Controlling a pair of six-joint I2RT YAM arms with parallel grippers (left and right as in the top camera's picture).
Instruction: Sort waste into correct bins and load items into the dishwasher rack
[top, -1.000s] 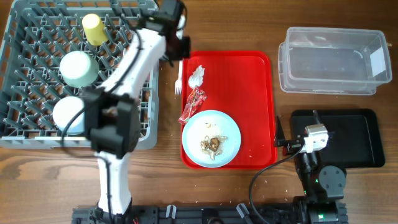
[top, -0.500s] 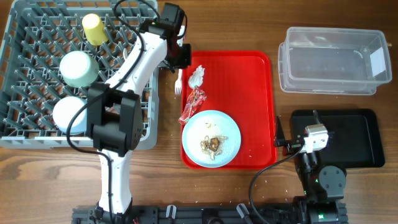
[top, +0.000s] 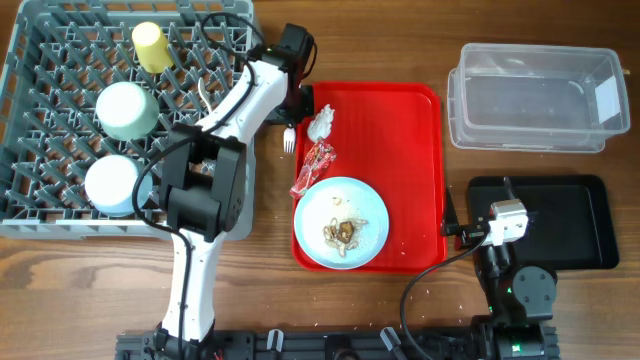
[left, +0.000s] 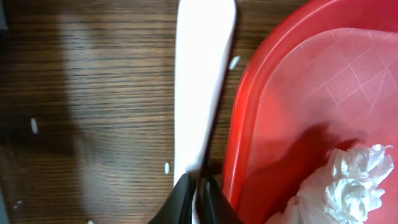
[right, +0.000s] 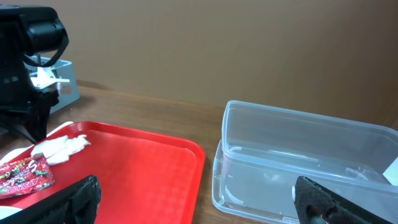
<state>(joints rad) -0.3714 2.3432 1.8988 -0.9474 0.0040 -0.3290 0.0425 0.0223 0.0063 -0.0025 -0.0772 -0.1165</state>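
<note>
- fork (top: 287, 141): the left gripper (top: 293, 108) is covering the handle from overhead, so only the tines are showing. The left wrist view's top edge is cutting off its far end.
- left fingers (left: 181, 200): the bottom edge is cropping them to dark tips drawn together at the fork's near end. Cannot tell whether they are pinching it.
- dishwasher rack (top: 60, 222): the top edge is clipping it, and the left arm (top: 215, 120) is lying across its right side, hiding pegs.
- napkin (left: 348, 183): running off the bottom of the left wrist view.
- right fingers (right: 84, 198): the bottom edge is cropping both.
- clear tub (right: 298, 155): the right edge is cutting it off.
- wrapper (right: 22, 174): the left edge is cropping it.
- black tray (top: 578, 225): the right arm (top: 505, 225) is overlapping its left part.
- food scraps (top: 342, 232): showing too small to sort out.
</note>
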